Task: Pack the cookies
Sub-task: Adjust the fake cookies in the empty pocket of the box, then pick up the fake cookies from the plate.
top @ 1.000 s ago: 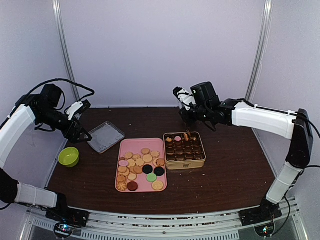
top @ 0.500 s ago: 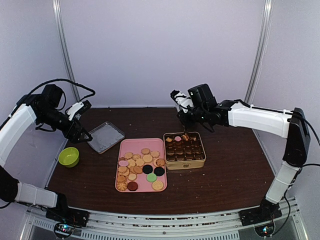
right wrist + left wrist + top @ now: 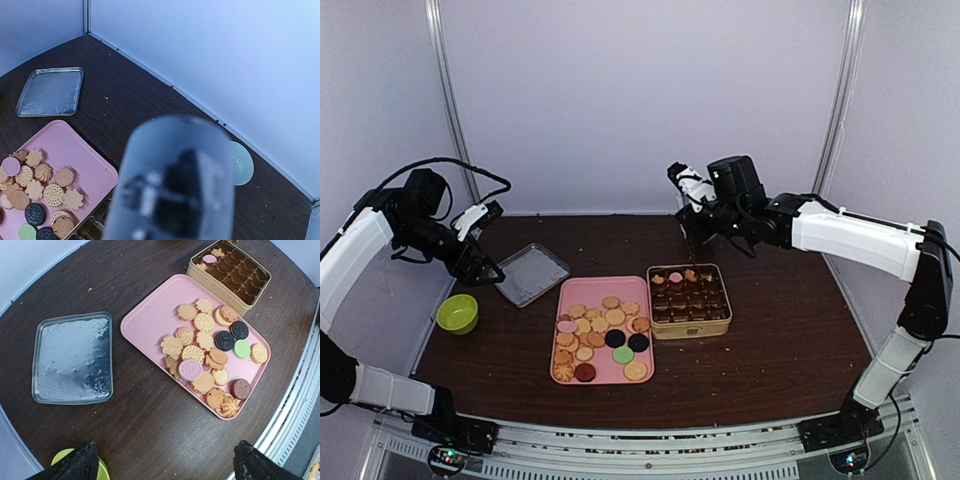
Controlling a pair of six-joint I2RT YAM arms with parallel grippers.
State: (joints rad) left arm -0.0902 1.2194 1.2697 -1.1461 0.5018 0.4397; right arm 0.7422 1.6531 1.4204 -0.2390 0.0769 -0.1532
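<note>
Many cookies [image 3: 600,335] lie on a pink tray [image 3: 570,292], mostly tan, a few pink, green, black and dark red; the left wrist view shows them too [image 3: 210,355]. A gold tin [image 3: 690,325] with a dark grid insert stands right of the tray, with a few cookies [image 3: 676,277] in its back row. My right gripper [image 3: 695,232] hovers above and behind the tin's back edge. In the right wrist view a blurred grey cylinder [image 3: 175,185] fills the space in front of the camera and hides the fingers. My left gripper [image 3: 165,470] is open and empty, high above the table's left side [image 3: 480,265].
A silver tray-like lid [image 3: 532,272] lies left of the pink tray and shows in the left wrist view [image 3: 72,357]. A green bowl [image 3: 457,313] sits at the left edge. A pale green disc [image 3: 242,162] lies near the back wall.
My right gripper has risen from just over the tin's back row and moved a little back. The left arm has not moved.
</note>
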